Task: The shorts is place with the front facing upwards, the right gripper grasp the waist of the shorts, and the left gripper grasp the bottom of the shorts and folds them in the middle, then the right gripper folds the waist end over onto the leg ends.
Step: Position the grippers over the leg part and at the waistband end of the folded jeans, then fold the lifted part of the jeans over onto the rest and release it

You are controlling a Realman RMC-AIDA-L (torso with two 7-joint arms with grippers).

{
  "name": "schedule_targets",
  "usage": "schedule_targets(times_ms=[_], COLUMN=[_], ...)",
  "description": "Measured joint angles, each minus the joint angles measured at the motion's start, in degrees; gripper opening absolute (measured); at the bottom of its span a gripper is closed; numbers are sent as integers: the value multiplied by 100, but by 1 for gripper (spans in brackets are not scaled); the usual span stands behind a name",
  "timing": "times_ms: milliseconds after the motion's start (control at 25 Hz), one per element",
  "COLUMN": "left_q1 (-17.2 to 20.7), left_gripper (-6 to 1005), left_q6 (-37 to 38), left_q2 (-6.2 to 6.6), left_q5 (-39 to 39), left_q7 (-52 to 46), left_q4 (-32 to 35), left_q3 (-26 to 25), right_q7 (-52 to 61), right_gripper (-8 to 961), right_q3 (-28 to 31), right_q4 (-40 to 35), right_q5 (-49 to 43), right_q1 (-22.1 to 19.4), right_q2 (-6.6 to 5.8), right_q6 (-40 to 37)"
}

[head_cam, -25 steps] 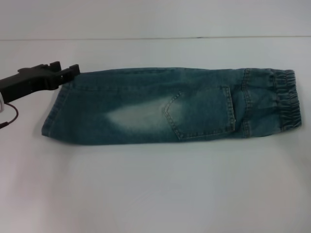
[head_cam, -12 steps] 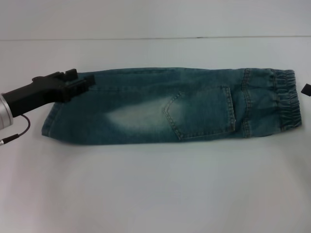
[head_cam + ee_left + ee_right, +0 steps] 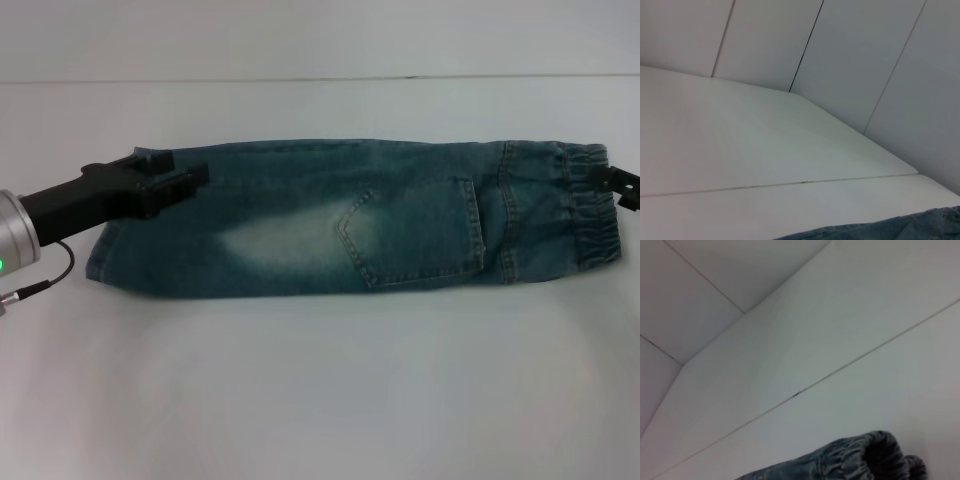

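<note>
Denim shorts (image 3: 340,215) lay flat on the white table (image 3: 320,380), folded lengthwise into a long strip w/ the elastic waist (image 3: 590,205) at the robot's right end and the leg hems (image 3: 110,250) at the left end. Left gripper (image 3: 185,180) sat over the far corner of the leg end, fingers partly open w/ nothing visibly held. Right gripper (image 3: 622,186) only poked in at the edge by the waistband; can't tell its finger state.
</note>
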Motion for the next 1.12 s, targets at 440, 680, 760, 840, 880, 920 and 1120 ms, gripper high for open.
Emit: schedule_targets(times_ms=[440, 680, 760, 840, 880, 920, 1120], left_q1=[-9, -43, -44, -45, -56, -73, -248], left_gripper=[630, 629, 628, 628, 628, 628, 627], left_q6=[84, 101, 103, 105, 105, 103, -161], left_q2=[4, -3, -4, -9, -9, -11, -19], left_q5=[-5, -278, -572, -910, -1139, -1337, -1861], left_q7=[4, 194, 448, 775, 1022, 1242, 1829], left_q4=[11, -93, -252, -470, -638, -780, -1300], left_q3=[19, 145, 229, 300, 383, 479, 1097], right_q7=[202, 292, 286, 282, 281, 280, 295], right_gripper=[888, 840, 759, 678, 644, 611, 426], right_q3=[-593, -594, -576, -554, -548, -547, -549], right_q4=[296, 304, 280, 253, 241, 232, 183], right_q5=[-74, -98, -100, -98, -93, -89, -92], right_q1=[300, 219, 185, 167, 162, 159, 154], right_q2=[25, -114, -116, -126, -135, -142, -167], right_q6=[495, 185, 123, -6, -71, -124, -327])
